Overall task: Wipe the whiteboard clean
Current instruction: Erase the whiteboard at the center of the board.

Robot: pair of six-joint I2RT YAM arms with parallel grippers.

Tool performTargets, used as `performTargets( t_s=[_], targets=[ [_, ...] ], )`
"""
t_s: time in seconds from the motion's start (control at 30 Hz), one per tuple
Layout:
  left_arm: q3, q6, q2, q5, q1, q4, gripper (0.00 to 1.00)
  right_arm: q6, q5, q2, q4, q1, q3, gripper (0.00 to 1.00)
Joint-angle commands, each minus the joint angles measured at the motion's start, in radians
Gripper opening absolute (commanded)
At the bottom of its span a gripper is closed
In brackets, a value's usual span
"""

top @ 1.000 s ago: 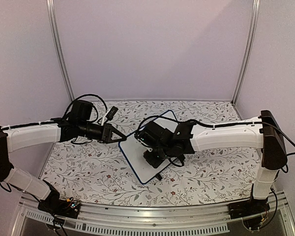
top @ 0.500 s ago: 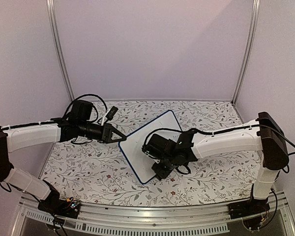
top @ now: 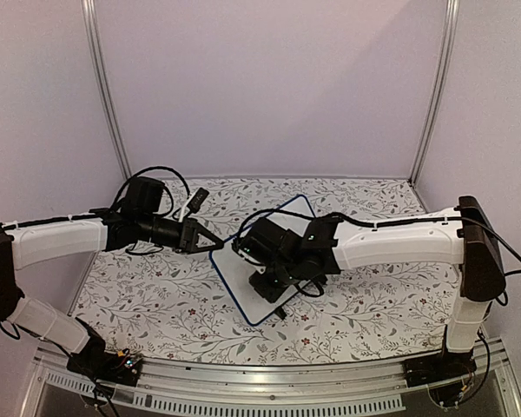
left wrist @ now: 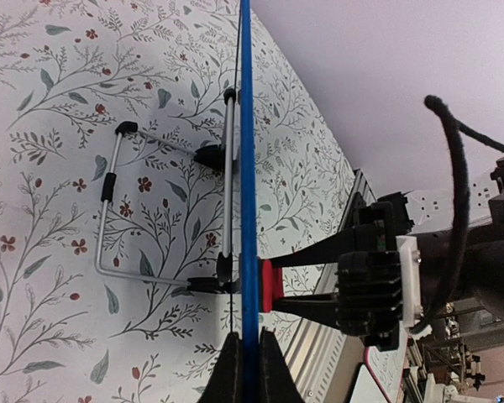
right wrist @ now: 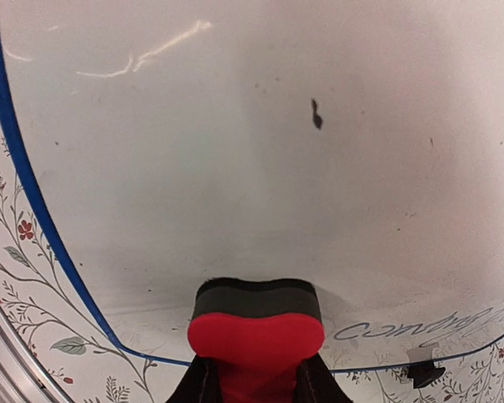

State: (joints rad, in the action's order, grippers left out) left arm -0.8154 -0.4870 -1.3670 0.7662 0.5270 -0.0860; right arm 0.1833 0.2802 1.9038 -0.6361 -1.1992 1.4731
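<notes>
The whiteboard (top: 239,276) stands tilted on the floral table, white with a thin blue frame. My left gripper (top: 210,247) is shut on its left edge; in the left wrist view the fingertips (left wrist: 245,365) pinch the blue frame (left wrist: 246,151) seen edge-on. My right gripper (top: 271,280) is shut on a red-and-black eraser (right wrist: 256,329) and presses it against the board face (right wrist: 252,151). The eraser also shows in the left wrist view (left wrist: 270,284), touching the board. A small black mark (right wrist: 316,113) and faint handwriting (right wrist: 420,323) are on the board.
A wire stand (left wrist: 109,220) with black feet props the board from behind. A black foot (right wrist: 422,374) sits at the board's lower edge. The table's metal front rail (top: 260,382) runs along the near edge. Purple walls enclose the table.
My right gripper slid the eraser down and right across the board, then back up and left. The left arm and the board have stayed in place.
</notes>
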Motion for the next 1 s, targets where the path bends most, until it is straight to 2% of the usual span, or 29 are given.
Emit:
performTargets(
  t_s=[0.0,0.53,0.97],
  targets=[
    [0.006,0.014,0.024,0.044,0.007,0.032,0.0,-0.024,0.028,0.033,-0.002,-0.008,0.04,0.23],
    [0.004,0.013,0.026,0.046,0.005,0.032,0.0,0.024,0.008,-0.015,-0.013,-0.01,-0.164,0.24],
    [0.005,0.012,0.017,0.044,0.005,0.032,0.0,-0.054,0.043,0.071,-0.027,-0.036,0.119,0.24]
  ],
)
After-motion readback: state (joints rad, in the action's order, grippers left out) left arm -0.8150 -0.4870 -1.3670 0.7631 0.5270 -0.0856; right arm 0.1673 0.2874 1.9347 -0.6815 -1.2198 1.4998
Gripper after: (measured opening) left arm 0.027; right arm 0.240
